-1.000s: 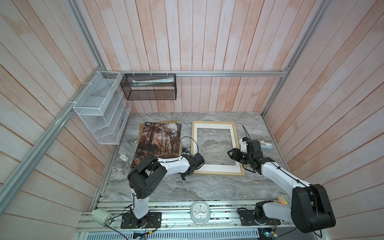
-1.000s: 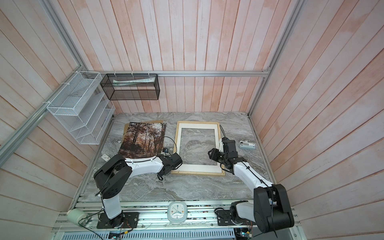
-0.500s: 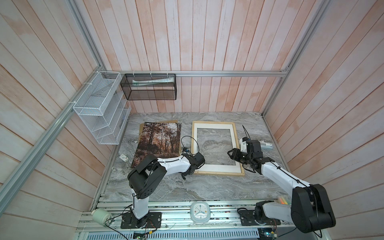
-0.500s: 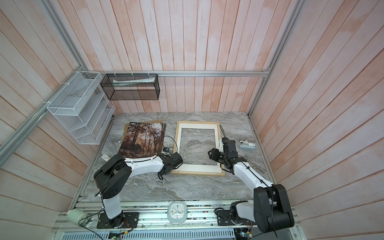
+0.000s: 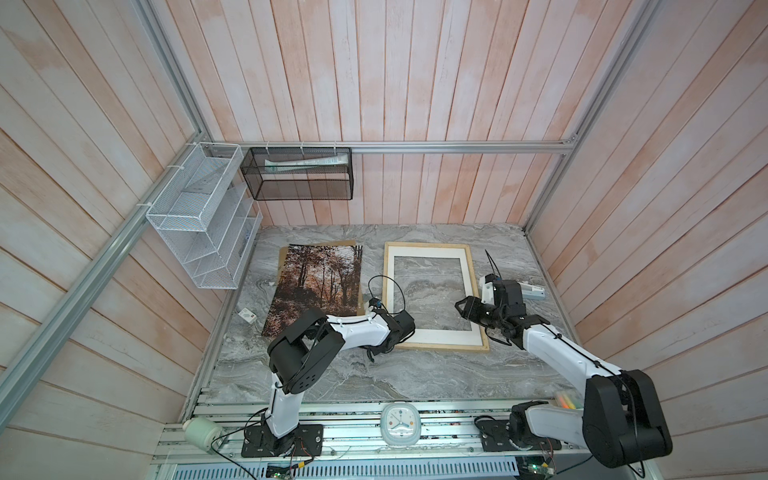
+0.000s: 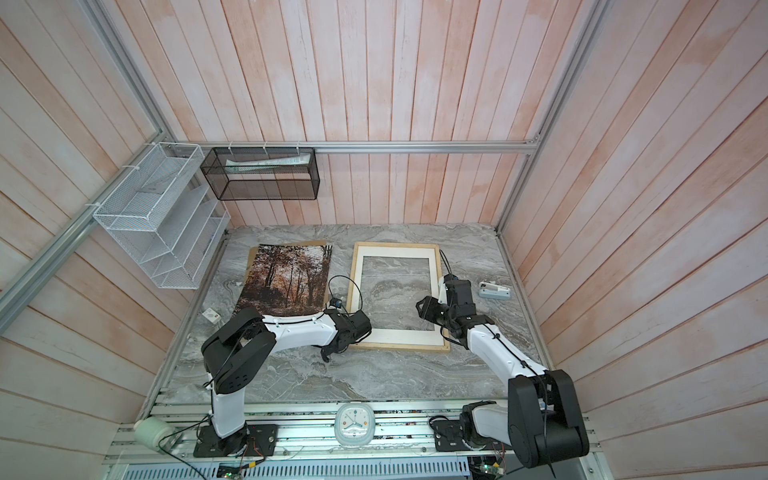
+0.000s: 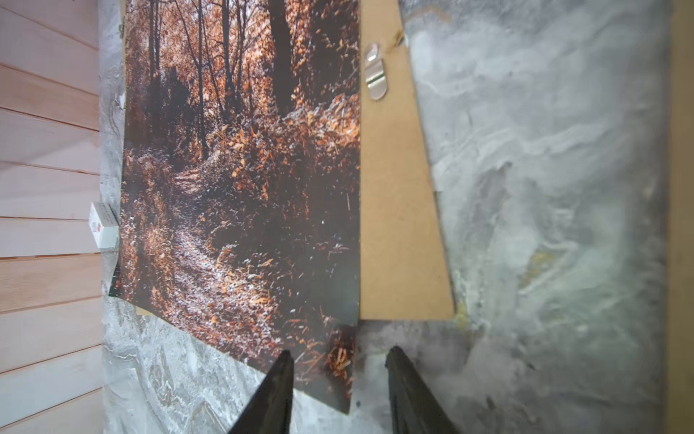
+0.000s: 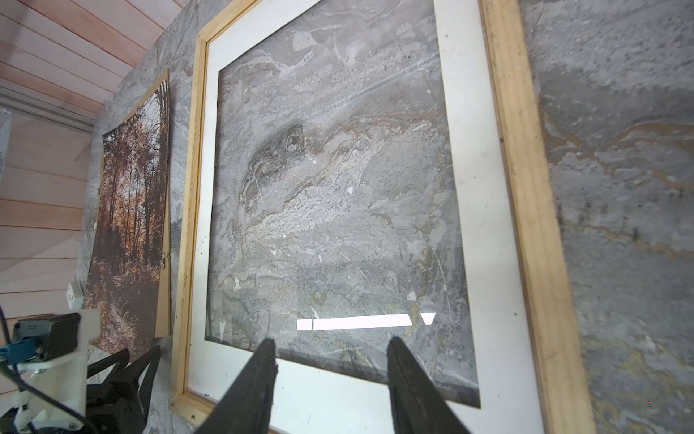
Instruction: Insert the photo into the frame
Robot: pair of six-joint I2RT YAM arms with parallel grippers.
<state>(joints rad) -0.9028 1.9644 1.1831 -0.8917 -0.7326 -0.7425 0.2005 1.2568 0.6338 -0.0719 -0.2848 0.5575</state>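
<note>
You are working over a grey marbled counter (image 5: 415, 374). The big pale wooden picture frame (image 8: 525, 188) is lying flat right of centre, with a white windowed mat (image 8: 479, 188) sitting inside it. The large autumn-forest photo print (image 5: 318, 286) is lying just beside the frame on its left. Its long axis is running near to far, roughly parallel with the frame's but slightly skewed. It is resting on a plain brown backing board (image 7: 398, 225), which is showing only along its edges.

Your left tool (image 7: 340, 360) is the nearer one. Its jaws are standing apart, straddling the photo's near corner on the frame side, so the sheet is probably going to need carrying rightwards. Your right tool (image 8: 330, 349) is hovering over the right side of the frame, jaws apart and empty.

In both top views the left arm is covering that photo corner, and you cannot tell whether the fingers (image 7: 278, 390) are touching the sheet.
</note>
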